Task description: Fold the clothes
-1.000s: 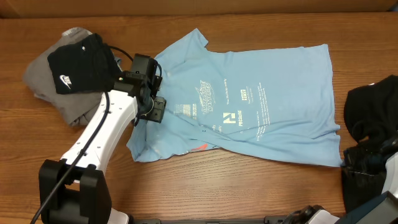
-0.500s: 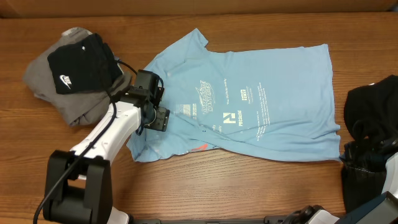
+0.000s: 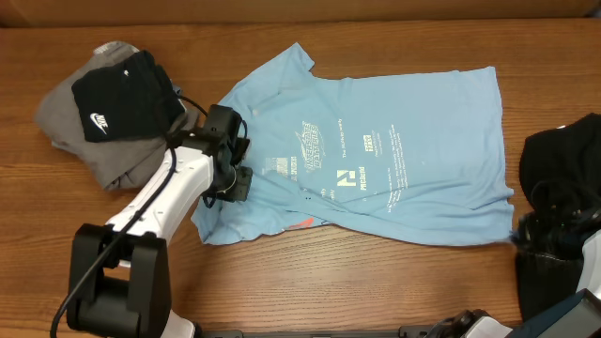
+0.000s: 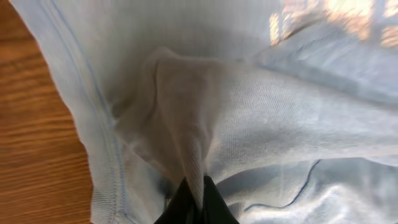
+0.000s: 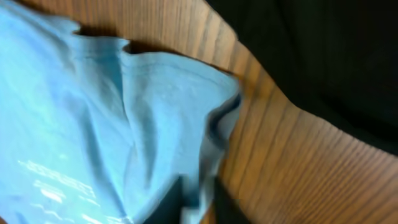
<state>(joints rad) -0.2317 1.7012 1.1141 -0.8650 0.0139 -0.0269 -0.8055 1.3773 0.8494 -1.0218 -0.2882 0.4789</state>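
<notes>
On tee, L pincer clamped, R pincer opening

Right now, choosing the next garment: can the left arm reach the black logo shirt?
Likely yes once freed: the black logo shirt lies uncovered atop the grey garment nearby, but the left tool is shut on the blue T-shirt.

The left claw sits on the spread light-blue T-shirt.
</notes>
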